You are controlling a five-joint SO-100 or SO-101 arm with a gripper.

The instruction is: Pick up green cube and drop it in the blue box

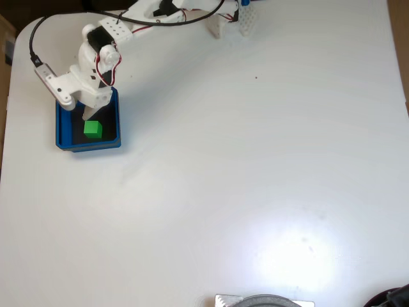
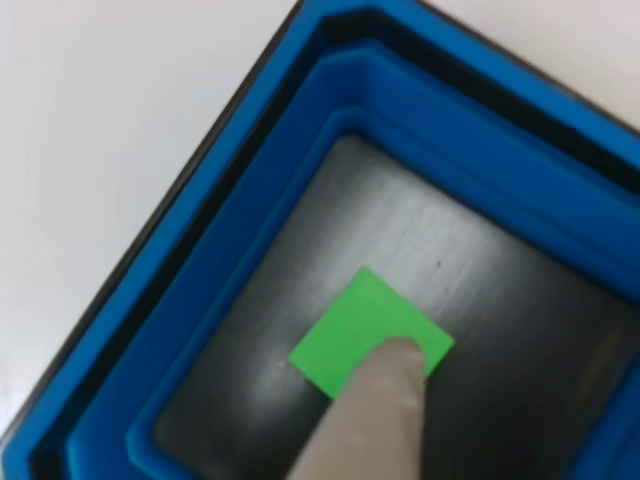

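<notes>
**Inspector A:** Item one, the green cube [image 1: 93, 129]. Location?

**Inspector B:** Inside the blue box [image 1: 61, 131], resting on its dark floor, toward the lower half of the tray in the fixed view. The other view confirms it: green cube [image 2: 365, 328] lies flat on the black floor, clear of the blue walls [image 2: 250, 240] on every visible side.

**Inspector A:** Contact with the gripper?

**Inspector B:** In the other view one pale fingertip [image 2: 375, 415] overlaps the cube's lower corner from above. Whether it touches the cube or hangs over it, I cannot tell. The second finger is not visible there.

**Inspector A:** Gripper state?

**Inspector B:** In the fixed view the gripper [image 1: 87, 113] points down into the upper part of the box, just above the cube in the picture. Its fingers are largely hidden under the white wrist housing; apart or together, I cannot tell.

**Inspector A:** Surroundings?

**Inspector B:** The box sits near the left edge of a white surface [image 1: 255, 179]. The arm reaches to it from the top edge, with red and black cables running along it.
</notes>
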